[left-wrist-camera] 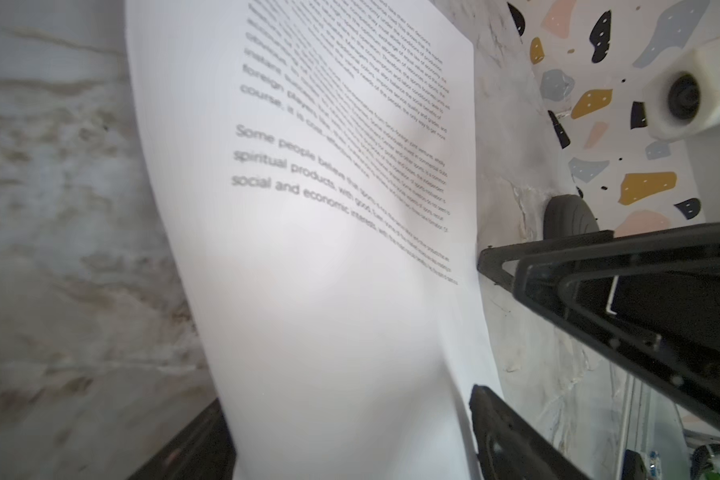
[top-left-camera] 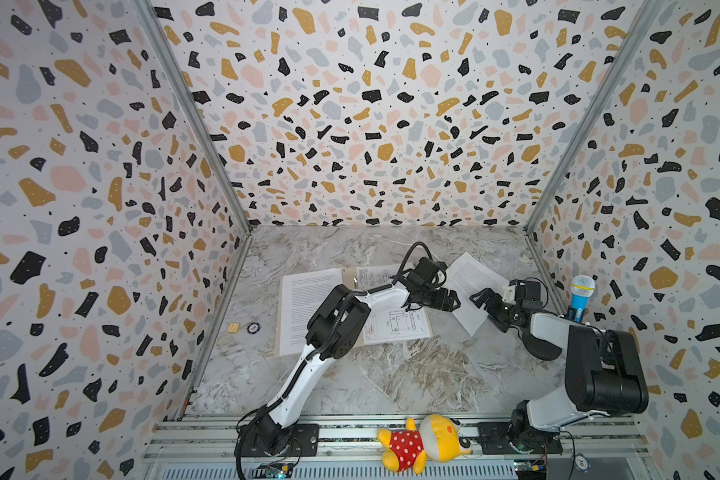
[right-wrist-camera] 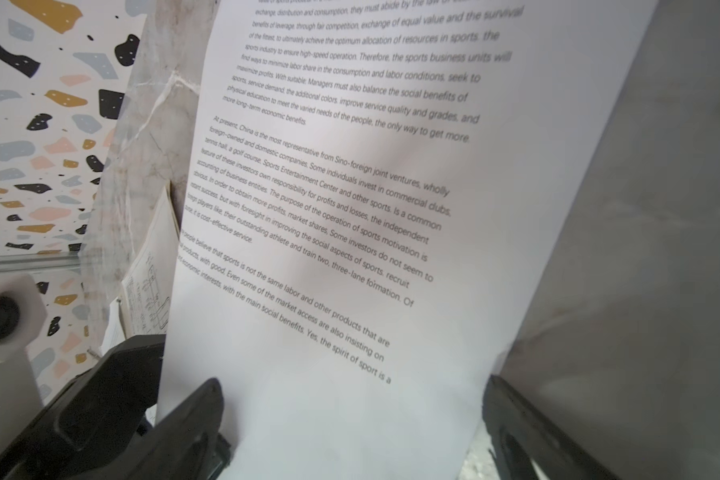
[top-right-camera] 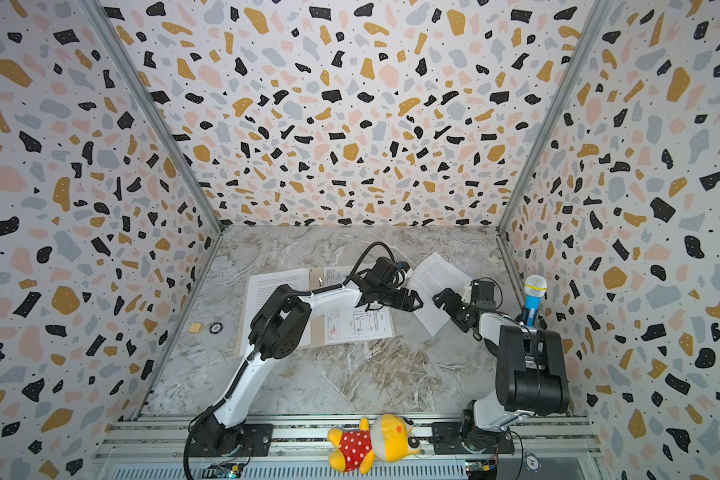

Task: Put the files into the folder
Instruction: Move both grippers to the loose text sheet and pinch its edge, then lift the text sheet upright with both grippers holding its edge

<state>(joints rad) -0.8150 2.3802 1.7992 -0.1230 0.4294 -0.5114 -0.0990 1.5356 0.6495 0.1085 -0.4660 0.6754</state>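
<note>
- Your left gripper (top-left-camera: 452, 301) sits right of centre in both top views, at the left edge of the loose text sheet (top-left-camera: 472, 277). Its jaws are spread wide. In the left wrist view the paper runs between the fingers (left-wrist-camera: 512, 436) with nothing pinched.
- Your right gripper (top-left-camera: 485, 304) is just beside it on the same sheet and is wide open too. In the right wrist view the page lies between its fingers (right-wrist-camera: 520, 432).
- Can't tell whether any fingertip actually touches the paper.
- That sheet lies tilted on the marble, right of the folder (top-left-camera: 349, 276) and apart from it.
- The folder lies open at mid-frame, with the other text sheet (top-left-camera: 304, 299) on its left half and the drawing sheet (top-left-camera: 400, 328) on its right.
</note>
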